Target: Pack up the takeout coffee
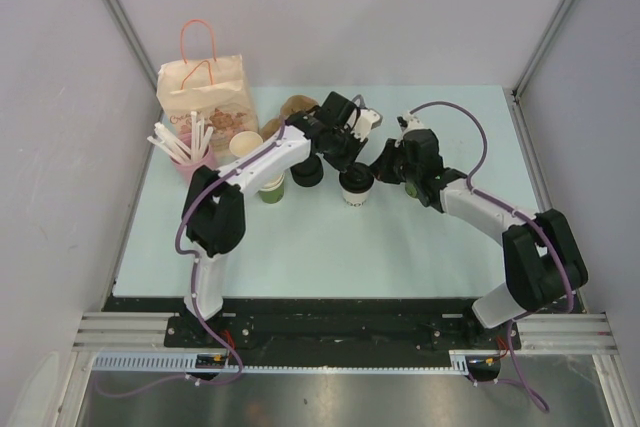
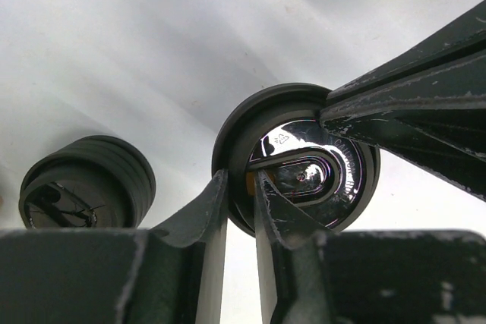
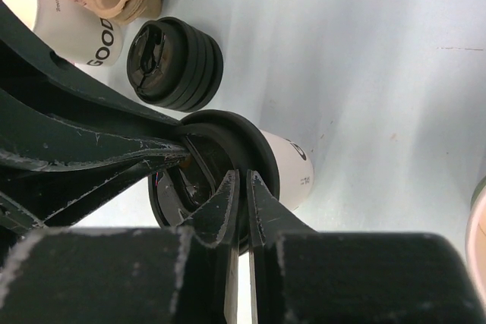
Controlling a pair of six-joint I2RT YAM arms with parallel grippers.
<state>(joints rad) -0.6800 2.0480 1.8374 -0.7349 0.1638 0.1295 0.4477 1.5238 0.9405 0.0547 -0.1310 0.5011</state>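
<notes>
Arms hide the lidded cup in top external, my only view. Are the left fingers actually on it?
Observer: Yes. Left wrist shows the left gripper with its fingers slightly apart at the near rim of the black lid of the white-sided cup.
Operator: And the right arm?
Observer: Right wrist shows the right gripper with its fingers closed on the same lid's rim, roughly across from the left one.
Operator: What's next to the cup?
Observer: A ribbed black stack, likely spare lids, standing apart from the cup, not touching it.
</notes>
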